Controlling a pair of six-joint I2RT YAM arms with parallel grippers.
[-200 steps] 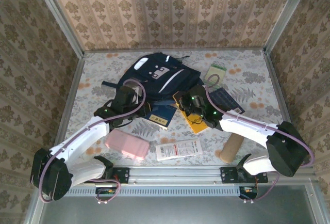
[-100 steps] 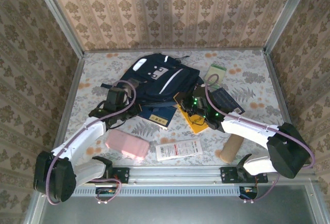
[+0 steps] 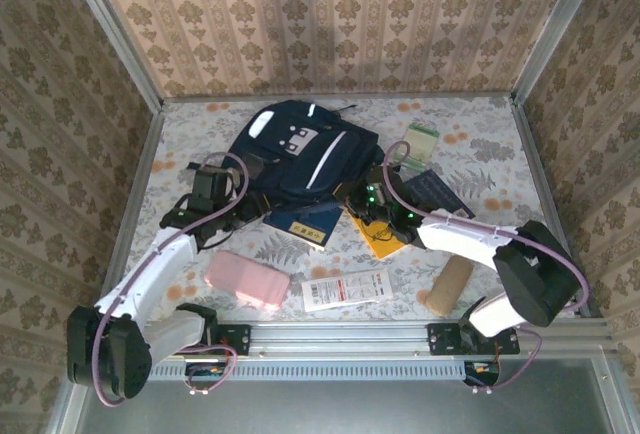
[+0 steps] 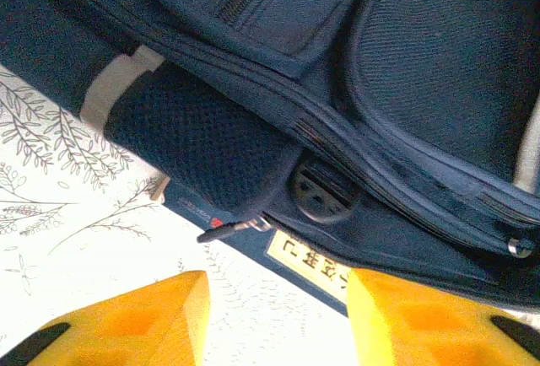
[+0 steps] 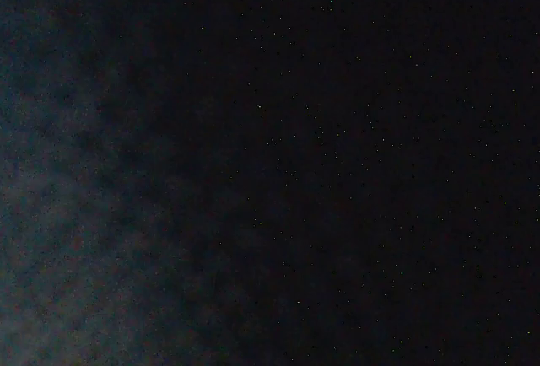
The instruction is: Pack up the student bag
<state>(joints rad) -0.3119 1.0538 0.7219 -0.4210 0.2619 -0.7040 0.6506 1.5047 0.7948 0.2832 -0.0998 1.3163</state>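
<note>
Top external view held one student bag (image 3: 300, 149), lying flat in the upper middle of the frame on the flowered surface (image 3: 480, 144). Two arms reached toward it. The left arm (image 3: 160, 254) ended at the bag's lower left edge, and the right arm (image 3: 470, 236) at its lower right edge. Seven loose things lay around the bag, one of each:
- a navy booklet (image 3: 305, 222) with a yellow label, partly tucked under the bag's lower edge
- a yellow book (image 3: 380, 242) beneath the right arm's wrist
- a dark gridded card (image 3: 437, 192)
- a green-and-white notepad (image 3: 418, 141)
- a pink case (image 3: 246, 282)
- a white printed packet (image 3: 345, 289)
- a cardboard tube (image 3: 450, 286)

From this height I could not tell how either pair of jaws stood.

Left wrist view had two yellow fingers (image 4: 126, 320) standing apart at the bottom of the frame with nothing between them, so the left jaws were open, just short of the bag. The bag ran across the upper frame, with one mesh side pocket (image 4: 198, 138) at centre left. One round black buckle (image 4: 319, 197) and one metal zip pull (image 4: 240, 227) sat below the pocket. The booklet's yellow label peeked out under the bag at lower centre, and the bare surface lay at lower left.

Right wrist view was dark, with a grey blur at the left. Whether the right jaws were open or closed could not be told.
</note>
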